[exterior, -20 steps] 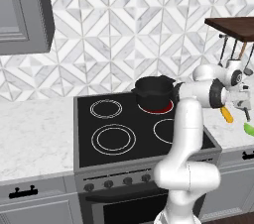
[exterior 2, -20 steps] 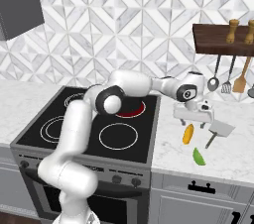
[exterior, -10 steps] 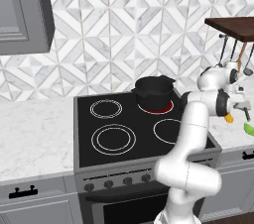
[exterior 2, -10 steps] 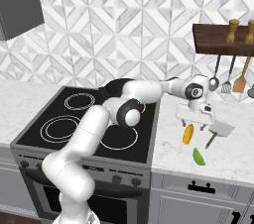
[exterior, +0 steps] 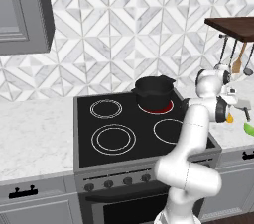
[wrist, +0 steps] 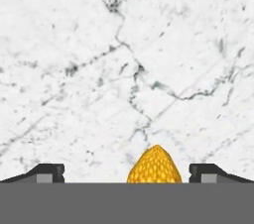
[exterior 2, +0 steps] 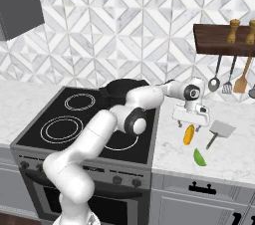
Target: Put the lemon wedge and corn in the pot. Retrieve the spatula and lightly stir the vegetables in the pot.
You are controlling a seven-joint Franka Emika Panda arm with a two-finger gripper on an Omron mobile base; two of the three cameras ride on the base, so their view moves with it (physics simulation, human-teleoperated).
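The corn lies on the marble tabletop right of the stove, the lemon wedge just beyond it and the spatula beside. In the hand view its tip sits right of centre between the fingers, which stand wide apart with nothing held. The gripper hangs just above, pointing down from the outstretched arm. Descending off-centre could nudge the round cob into rolling away. The pot waits on the back burner.
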